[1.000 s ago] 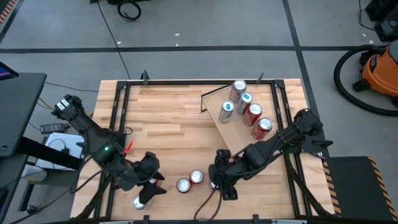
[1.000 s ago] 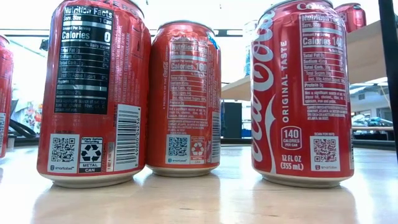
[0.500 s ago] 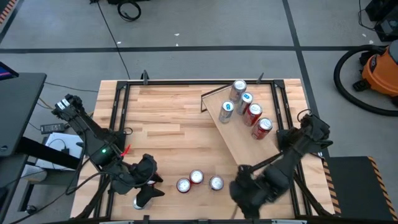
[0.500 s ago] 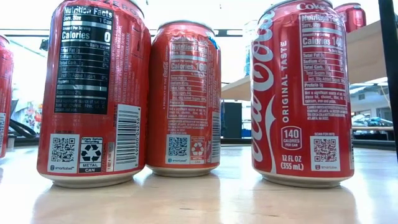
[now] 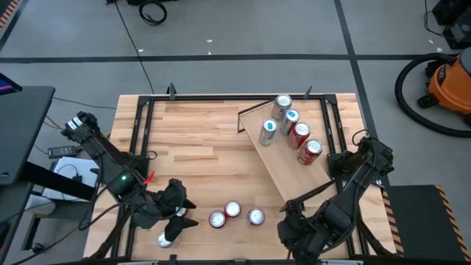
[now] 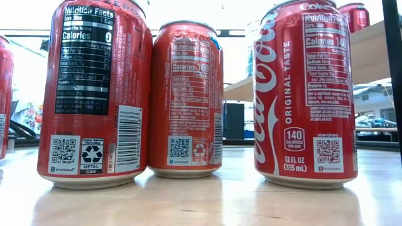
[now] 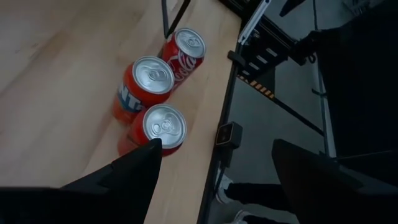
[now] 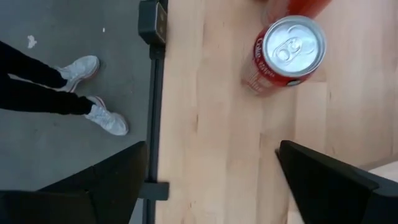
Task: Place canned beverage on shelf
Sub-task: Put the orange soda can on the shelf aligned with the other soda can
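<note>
The shelf [image 5: 278, 158] is a long board of light wood, lying slanted. Five cans [image 5: 297, 135] are standing on its far end. Three more cans [image 5: 232, 214] are standing upright close together, off the shelf and just past its near end.

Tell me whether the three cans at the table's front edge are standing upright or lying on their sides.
Upright. The three cans show round silver tops from above, and the low camera shows them standing on their bases on the table.

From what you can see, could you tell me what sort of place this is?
Probably a robotics lab or workshop: a framed wooden table on grey concrete floor, cables, and an orange shop vacuum nearby.
</note>
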